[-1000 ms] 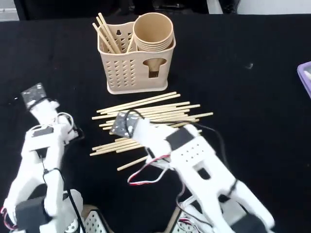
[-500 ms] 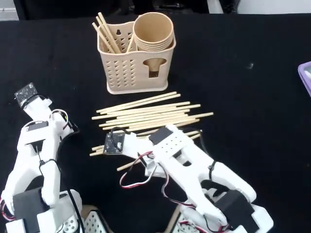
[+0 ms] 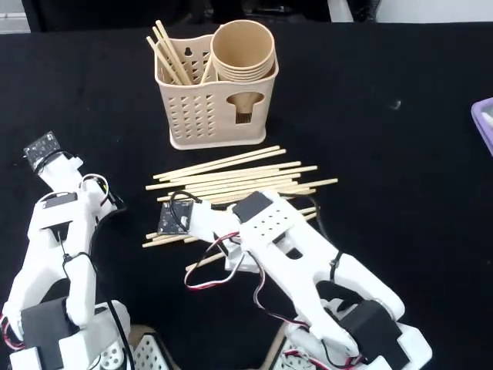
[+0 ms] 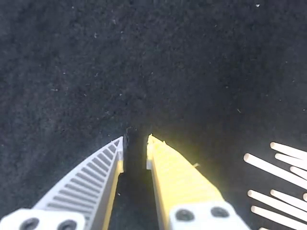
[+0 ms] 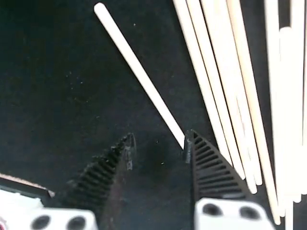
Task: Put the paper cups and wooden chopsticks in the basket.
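The right gripper's point(image 5: 158, 141) jaws stand apart above the table point(image 3: 400, 200); the left gripper's point(image 4: 135, 138) jaws sit close together, a thin dark slit between them, holding nothing.

A single chopstick point(image 5: 139, 76), pale, round and smooth, lies slanted on the black cloth and runs up to the tip of one right jaw, with nothing between the jaws themselves. Just beside it lies the loose pile of wooden chopsticks point(image 3: 239, 176), light tan and nearly parallel, spread in front of the basket point(image 3: 208, 116). The basket is beige with perforated walls. A nested stack of tan paper cups point(image 3: 243, 50) stands upright in one side of it, and a few upright chopsticks point(image 3: 169, 54) lean in the other.
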Available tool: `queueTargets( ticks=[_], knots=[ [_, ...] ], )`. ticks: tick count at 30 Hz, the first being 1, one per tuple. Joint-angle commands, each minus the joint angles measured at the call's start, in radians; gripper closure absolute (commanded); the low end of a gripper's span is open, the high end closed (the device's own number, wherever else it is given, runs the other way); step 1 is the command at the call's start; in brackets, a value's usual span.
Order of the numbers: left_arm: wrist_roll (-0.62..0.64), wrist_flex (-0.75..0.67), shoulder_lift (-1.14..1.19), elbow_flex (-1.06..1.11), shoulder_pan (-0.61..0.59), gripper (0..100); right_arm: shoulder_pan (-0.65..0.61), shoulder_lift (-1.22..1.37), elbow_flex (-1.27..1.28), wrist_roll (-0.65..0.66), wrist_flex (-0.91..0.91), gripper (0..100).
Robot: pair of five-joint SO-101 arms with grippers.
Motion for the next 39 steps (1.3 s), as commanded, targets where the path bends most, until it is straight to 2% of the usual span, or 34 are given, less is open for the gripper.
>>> queueTargets(
  ticks=[1,15,23,26,29,34,39],
  knots=[
    [0.006,0.005,-0.005,-0.056,-0.005,91,-0.011,0.002,-0.041,0.012,-0.046,81.8],
    [0.005,0.006,-0.005,-0.054,-0.004,91,0.092,0.012,-0.039,0.014,-0.121,81.8],
    [0.005,0.006,-0.005,-0.051,-0.005,91,0.109,0.196,-0.094,0.014,-0.109,81.8],
    [0.003,0.006,-0.005,-0.051,-0.005,91,0.12,0.237,-0.131,0.017,-0.031,81.9],
    [0.003,0.006,-0.005,-0.051,-0.004,91,0.12,0.229,-0.147,0.087,0.086,82.5],
    [0.003,0.006,-0.005,-0.051,-0.002,91,0.121,0.147,-0.15,0.138,0.169,89.4],
    [0.003,0.006,-0.005,-0.051,-0.004,91,0.137,0.05,-0.148,0.135,0.167,83.2]
  ],
)
